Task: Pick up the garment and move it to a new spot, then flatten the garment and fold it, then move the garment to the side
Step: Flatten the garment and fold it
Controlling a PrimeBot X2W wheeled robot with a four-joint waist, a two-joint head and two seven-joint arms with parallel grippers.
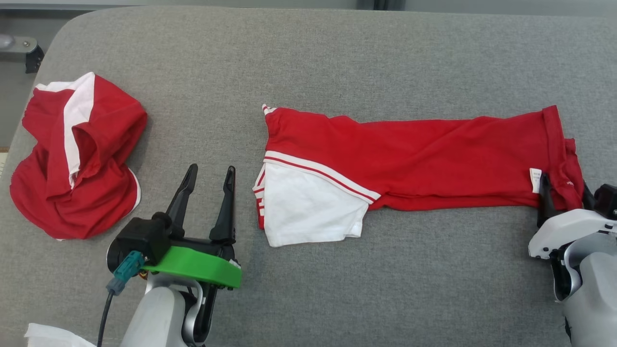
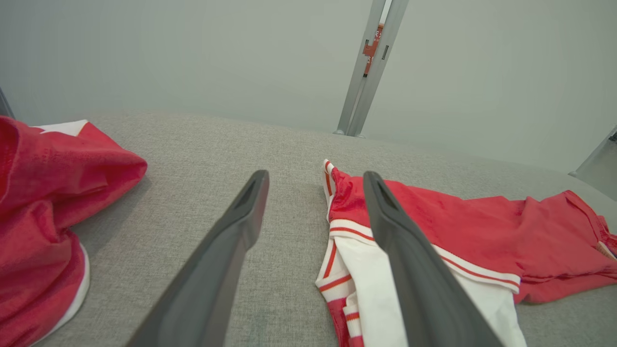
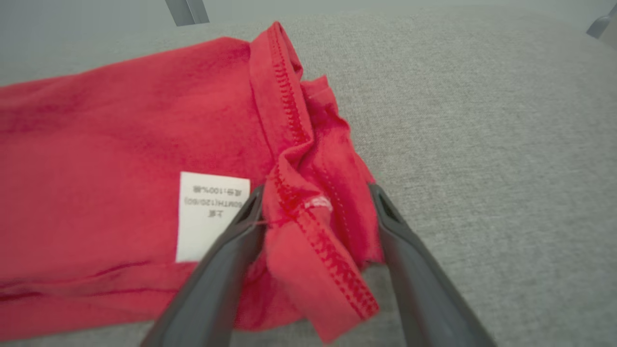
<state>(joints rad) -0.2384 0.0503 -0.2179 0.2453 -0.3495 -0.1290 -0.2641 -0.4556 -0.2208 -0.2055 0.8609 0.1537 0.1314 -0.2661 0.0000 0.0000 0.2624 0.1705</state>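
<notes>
The garment [image 1: 434, 154], a red shirt with a white sleeve and striped trim, lies folded into a long strip across the grey padded table [image 1: 337, 58]. My left gripper [image 1: 212, 168] stands open just left of the sleeve end, nothing between its fingers; in the left wrist view the garment [image 2: 458, 226] lies to the right of the left gripper [image 2: 315, 177]. My right gripper [image 1: 564, 185] is at the strip's right end. In the right wrist view the right gripper [image 3: 315, 190] is open, with the bunched hem of the garment [image 3: 120, 144] between its fingers, beside a white label [image 3: 212, 217].
A second red and white garment [image 1: 77, 159] lies crumpled near the table's left edge, also at the left in the left wrist view [image 2: 38, 193]. Something white [image 1: 48, 335] shows at the bottom left corner. A metal post [image 2: 368, 72] stands behind the table.
</notes>
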